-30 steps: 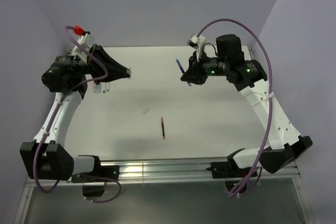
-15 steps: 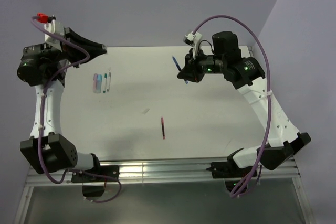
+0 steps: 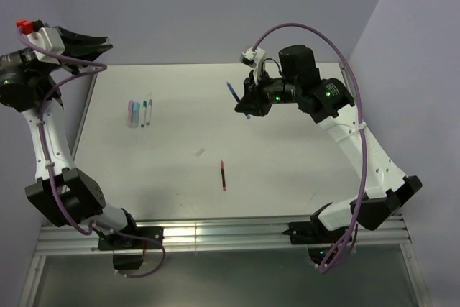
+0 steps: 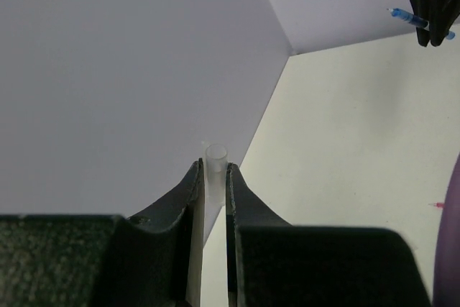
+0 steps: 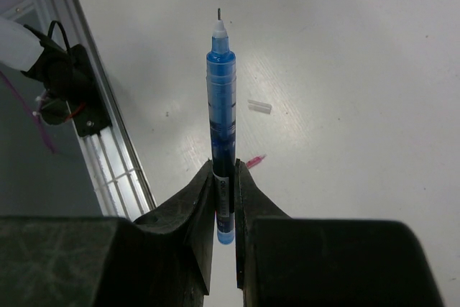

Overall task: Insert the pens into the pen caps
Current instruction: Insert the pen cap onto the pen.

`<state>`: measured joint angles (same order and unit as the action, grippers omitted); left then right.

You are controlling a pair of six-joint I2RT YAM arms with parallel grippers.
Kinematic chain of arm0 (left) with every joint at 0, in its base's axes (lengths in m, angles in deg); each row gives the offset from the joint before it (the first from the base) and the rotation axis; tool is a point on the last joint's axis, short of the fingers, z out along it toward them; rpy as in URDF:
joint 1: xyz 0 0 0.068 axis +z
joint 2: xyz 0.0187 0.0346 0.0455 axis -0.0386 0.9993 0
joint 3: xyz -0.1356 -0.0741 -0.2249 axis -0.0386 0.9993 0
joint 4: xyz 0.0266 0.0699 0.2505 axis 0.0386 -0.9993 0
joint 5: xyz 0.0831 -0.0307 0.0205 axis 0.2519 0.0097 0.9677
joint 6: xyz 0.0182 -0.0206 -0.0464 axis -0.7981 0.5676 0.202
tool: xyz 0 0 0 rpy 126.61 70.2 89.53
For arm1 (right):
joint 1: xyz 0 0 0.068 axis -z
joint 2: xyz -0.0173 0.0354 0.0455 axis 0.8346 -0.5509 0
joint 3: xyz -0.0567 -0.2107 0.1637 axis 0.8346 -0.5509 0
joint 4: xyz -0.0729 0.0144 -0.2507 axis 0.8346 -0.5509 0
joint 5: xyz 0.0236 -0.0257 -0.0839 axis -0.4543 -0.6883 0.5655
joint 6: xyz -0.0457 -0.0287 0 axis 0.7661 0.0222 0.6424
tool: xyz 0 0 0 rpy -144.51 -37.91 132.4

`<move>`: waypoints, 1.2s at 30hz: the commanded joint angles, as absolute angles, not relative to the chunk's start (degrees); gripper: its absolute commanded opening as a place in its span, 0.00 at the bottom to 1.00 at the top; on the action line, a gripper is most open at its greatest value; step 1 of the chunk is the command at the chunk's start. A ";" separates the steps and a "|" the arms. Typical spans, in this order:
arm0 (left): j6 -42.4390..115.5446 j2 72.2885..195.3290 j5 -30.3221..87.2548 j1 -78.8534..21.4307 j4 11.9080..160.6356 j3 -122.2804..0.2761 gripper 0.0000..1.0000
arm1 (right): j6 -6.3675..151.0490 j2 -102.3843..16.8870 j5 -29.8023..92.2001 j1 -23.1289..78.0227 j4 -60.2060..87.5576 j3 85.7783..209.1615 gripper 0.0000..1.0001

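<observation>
Both arms are up off the desk [image 3: 302, 170], each with half of the pair. The right gripper [image 5: 225, 170] is pinched down narrow on the lower barrel of the blue pen [image 5: 221, 98]. The pen lies crosswise in the fingers, nib out to one side. Over at the far left, raised high, the left gripper [image 4: 213, 165] is nipped almost shut on a clear cap [image 4: 215, 154], whose open mouth faces out past the fingertips.

Here's what matters: pen and cap are well apart. The pen lies off to the right of the cap, across the desk. From above its nib angles up and to the left, roughly toward the left arm, but the two axes don't look lined up. To my eye, both arms need to close in and square nib to mouth.

Down on the desk wait a red pen [image 3: 223, 175], a small loose cap [image 3: 200, 152] near it, and a row of capped pens [image 3: 141, 113] on the left.
</observation>
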<state>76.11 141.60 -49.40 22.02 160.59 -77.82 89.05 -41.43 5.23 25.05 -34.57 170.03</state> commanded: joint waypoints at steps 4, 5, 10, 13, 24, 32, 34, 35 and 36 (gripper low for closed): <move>53.28 146.99 -42.77 23.45 109.56 -102.42 0.00 | 88.47 -41.30 6.85 24.58 -33.80 172.47 0.00; 35.87 150.39 -39.16 22.76 79.90 -109.00 0.00 | 88.47 -41.30 6.93 24.58 -33.89 172.47 0.00; 35.17 154.82 -30.34 18.45 65.01 -127.00 0.00 | 88.56 -41.12 8.25 24.49 -33.80 172.65 0.00; -7.87 146.94 -11.50 10.57 49.40 -117.73 0.00 | 88.56 -41.03 9.30 24.49 -33.80 172.73 0.00; -47.52 114.40 20.93 -15.57 102.16 -43.01 0.00 | 83.55 -41.65 1.85 24.58 -33.28 167.73 0.00; -52.37 102.89 -0.69 -15.40 133.29 -15.67 0.00 | 80.13 -43.67 -11.16 24.49 -32.31 165.53 0.00; -54.73 101.21 -4.21 -15.40 133.48 -13.89 0.00 | 79.42 -44.46 -14.67 24.41 -32.14 165.00 0.00; -55.70 99.73 -7.10 -15.40 133.04 -12.66 0.01 | 79.25 -44.72 -15.73 24.23 -32.14 164.83 0.00; -56.84 99.10 -8.09 -15.40 132.34 -12.22 0.00 | 79.24 -44.64 -16.78 24.14 -32.05 164.65 0.00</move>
<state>-51.34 101.56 1.59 -15.32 123.98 -13.67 80.91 -44.12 -9.80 24.76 -33.83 165.42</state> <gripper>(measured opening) 0.162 0.168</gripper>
